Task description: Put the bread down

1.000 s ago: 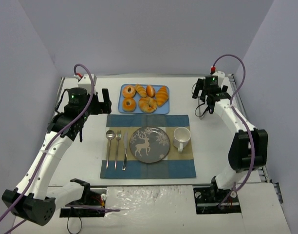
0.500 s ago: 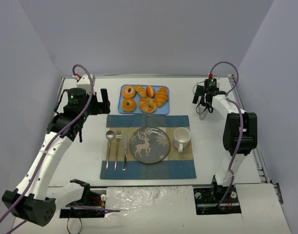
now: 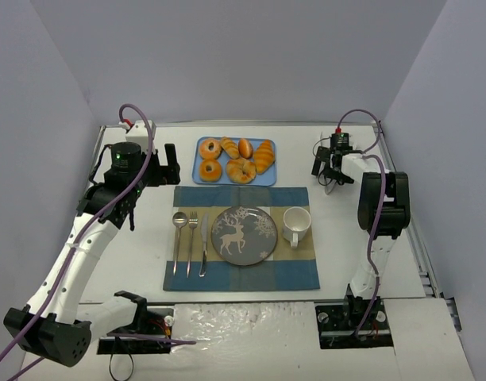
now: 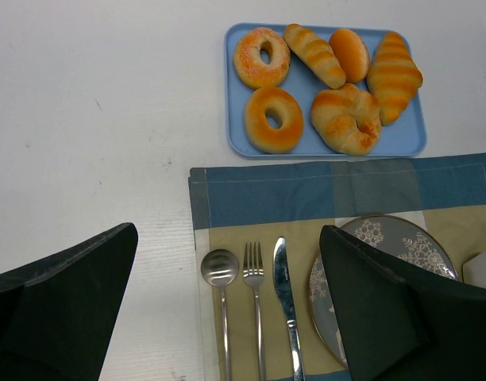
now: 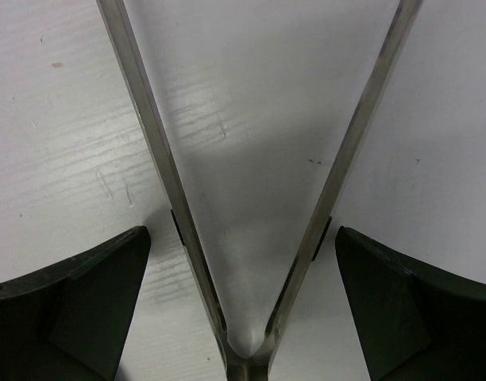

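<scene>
The bread point(image 3: 264, 156) point(image 4: 394, 75), a ridged golden croissant with tapered ends, lies at the right end of the blue tray point(image 3: 268, 179) point(image 4: 410, 143) among other pastries. My right gripper point(image 3: 329, 165) point(image 5: 243, 317) hangs open low over the table to the right of the tray. V-shaped metal tongs point(image 5: 251, 262) point(image 3: 330, 185) lie between its black fingers point(image 5: 68, 309), with a gap on each side. Open as well, my left gripper point(image 3: 170, 164) point(image 4: 227, 317) is held high over the left part of the placemat, and nothing is between its fingers.
On the blue and tan placemat point(image 3: 295, 274) lie a spoon point(image 4: 220, 270), a fork point(image 4: 254, 278), a knife point(image 4: 284, 294), a grey deer plate point(image 3: 244, 235) and a white cup point(image 3: 296, 225). Two ring donuts point(image 4: 263, 57) and a small oval roll point(image 4: 350, 51) share the tray.
The right arm has folded in, its elbow swinging back and to the left, while its gripper stayed over the tongs and shifted slightly left. The left arm has not moved.
</scene>
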{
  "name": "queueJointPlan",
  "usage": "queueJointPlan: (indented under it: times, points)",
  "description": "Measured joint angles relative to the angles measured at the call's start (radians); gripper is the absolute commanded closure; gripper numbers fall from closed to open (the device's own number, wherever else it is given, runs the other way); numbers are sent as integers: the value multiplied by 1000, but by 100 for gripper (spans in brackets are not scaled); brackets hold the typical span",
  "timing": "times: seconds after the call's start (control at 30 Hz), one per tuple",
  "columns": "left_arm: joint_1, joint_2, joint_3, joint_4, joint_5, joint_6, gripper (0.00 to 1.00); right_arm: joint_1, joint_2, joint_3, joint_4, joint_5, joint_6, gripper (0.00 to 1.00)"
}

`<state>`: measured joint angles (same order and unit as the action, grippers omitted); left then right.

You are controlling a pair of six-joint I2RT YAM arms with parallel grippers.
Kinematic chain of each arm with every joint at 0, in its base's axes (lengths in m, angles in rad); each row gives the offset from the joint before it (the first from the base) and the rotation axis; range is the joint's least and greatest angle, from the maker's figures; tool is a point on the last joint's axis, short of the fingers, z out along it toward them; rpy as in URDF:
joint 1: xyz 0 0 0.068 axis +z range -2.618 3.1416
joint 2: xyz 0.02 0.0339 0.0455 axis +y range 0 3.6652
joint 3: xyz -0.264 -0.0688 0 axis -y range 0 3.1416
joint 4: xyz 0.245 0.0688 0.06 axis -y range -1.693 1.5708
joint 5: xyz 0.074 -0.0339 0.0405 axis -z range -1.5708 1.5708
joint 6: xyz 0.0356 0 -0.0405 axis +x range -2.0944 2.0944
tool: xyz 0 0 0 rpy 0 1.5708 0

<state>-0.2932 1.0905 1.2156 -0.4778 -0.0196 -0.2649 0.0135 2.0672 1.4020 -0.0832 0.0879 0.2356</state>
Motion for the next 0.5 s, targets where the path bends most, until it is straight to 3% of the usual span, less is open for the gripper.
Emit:
queueJointPlan:
  times: [0.27, 0.5]
  points:
    - [0, 6, 0, 0, 0, 0, 3, -1, 36, 39, 23, -2, 2, 9]
    - [0, 11, 0, 0, 0, 0, 3, -2, 41, 41, 42, 1, 3, 27]
